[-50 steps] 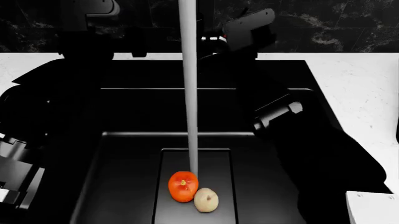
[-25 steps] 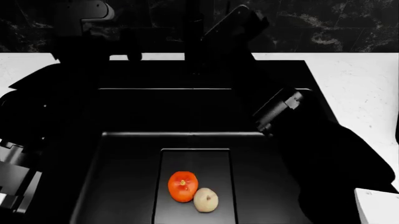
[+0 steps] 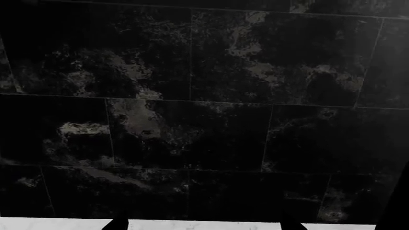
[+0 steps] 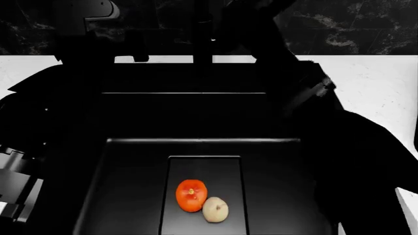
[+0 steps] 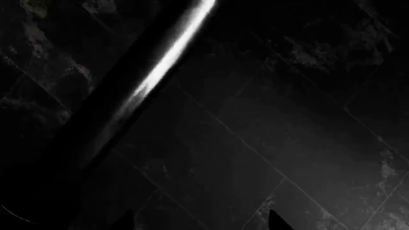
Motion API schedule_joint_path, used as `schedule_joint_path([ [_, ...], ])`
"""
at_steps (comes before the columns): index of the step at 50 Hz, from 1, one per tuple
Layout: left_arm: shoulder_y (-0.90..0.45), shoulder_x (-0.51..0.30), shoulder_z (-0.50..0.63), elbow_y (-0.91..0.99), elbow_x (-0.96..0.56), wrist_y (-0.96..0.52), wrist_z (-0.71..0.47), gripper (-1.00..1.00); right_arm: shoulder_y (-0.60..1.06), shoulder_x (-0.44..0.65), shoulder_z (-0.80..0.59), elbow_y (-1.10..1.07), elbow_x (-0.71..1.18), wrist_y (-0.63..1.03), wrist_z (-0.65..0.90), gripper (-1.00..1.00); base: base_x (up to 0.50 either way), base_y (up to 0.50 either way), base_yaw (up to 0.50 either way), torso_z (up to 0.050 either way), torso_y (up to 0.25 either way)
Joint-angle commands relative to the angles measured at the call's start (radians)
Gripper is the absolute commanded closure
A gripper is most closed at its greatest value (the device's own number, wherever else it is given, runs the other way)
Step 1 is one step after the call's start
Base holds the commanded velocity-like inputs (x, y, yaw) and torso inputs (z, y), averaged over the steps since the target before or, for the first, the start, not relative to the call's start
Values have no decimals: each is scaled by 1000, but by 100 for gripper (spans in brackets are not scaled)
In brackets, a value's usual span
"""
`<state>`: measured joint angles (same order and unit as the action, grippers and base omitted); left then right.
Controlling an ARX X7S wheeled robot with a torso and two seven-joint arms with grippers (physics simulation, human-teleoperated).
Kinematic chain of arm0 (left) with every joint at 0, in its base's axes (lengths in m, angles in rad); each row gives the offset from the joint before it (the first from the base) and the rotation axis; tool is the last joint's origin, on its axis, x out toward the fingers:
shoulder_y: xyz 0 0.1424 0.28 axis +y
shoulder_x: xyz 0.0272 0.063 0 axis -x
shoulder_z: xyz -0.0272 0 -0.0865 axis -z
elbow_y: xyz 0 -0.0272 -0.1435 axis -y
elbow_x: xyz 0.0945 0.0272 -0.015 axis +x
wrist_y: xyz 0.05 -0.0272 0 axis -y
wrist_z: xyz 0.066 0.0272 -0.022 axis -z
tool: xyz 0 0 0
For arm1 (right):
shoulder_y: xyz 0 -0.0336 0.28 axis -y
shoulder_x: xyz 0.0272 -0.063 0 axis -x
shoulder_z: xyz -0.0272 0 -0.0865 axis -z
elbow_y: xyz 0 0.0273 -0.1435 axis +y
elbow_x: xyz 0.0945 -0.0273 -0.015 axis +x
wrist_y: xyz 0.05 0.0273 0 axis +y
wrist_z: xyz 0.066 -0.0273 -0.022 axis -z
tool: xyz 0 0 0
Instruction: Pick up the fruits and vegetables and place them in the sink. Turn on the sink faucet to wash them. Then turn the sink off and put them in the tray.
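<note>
I am looking down into the sink point(image 4: 130, 161), nearest to me. The orange-red fruit point(image 4: 191, 195) and the pale cream fruit point(image 4: 215, 209) are lying on its recessed bottom panel, touching each other, well below and nearer to me than both claws. No water is showing over them.

Farther back, my right arm is reaching up over the sink's far right side toward the faucet point(image 4: 203, 41), which is standing upright at the back rim. The right claw itself is lost in black against the wall; I cannot tell whether it is open or closed. In the right wrist view a glossy black tube, the faucet spout point(image 5: 150, 81), is running diagonally just ahead of the claw, with two dark fingertips point(image 5: 276, 221) showing apart at the frame edge.

The left claw is hanging at the far left, facing the dark marble wall point(image 3: 204, 110) above a white table point(image 3: 204, 225) strip; its state I cannot tell.
</note>
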<state>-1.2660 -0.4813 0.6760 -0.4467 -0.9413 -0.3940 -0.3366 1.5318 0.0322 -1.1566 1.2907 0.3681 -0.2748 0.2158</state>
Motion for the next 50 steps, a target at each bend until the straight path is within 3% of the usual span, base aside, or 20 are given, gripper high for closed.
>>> schedule_joint_path([
  [1,-16,21,9,-16,7,1,16,-100,89,87,153,-157,-41,85,7,-100,0,0,0,0,0],
  [4,-18,23,10,-16,7,0,17,-100,76,203,146,-456,-26,262,57,-100,0,0,0,0,0],
  [13,-49,3,30,42,-7,-59,39,-100,28,434,104,-915,73,657,39,-100,0,0,0,0,0],
  [21,-160,1,111,39,11,-184,130,-100,173,603,221,-1220,563,1236,-142,-100,0,0,0,0,0],
  [26,-205,17,136,8,30,-202,169,-100,294,628,327,-1279,846,1531,-89,-100,0,0,0,0,0],
  [30,-238,56,158,-72,60,-182,222,-100,365,605,410,-1257,1120,1727,47,-100,0,0,0,0,0],
  [34,-258,91,172,-140,84,-156,257,-100,358,603,411,-1246,1400,1798,209,-100,0,0,0,0,0],
  [40,-246,110,185,-158,92,-145,275,-100,259,634,311,-1319,1708,1748,327,-100,0,0,0,0,0],
  [50,-212,125,188,-174,94,-113,294,-100,-3,615,308,-1358,1571,1703,184,-100,0,0,0,0,0],
])
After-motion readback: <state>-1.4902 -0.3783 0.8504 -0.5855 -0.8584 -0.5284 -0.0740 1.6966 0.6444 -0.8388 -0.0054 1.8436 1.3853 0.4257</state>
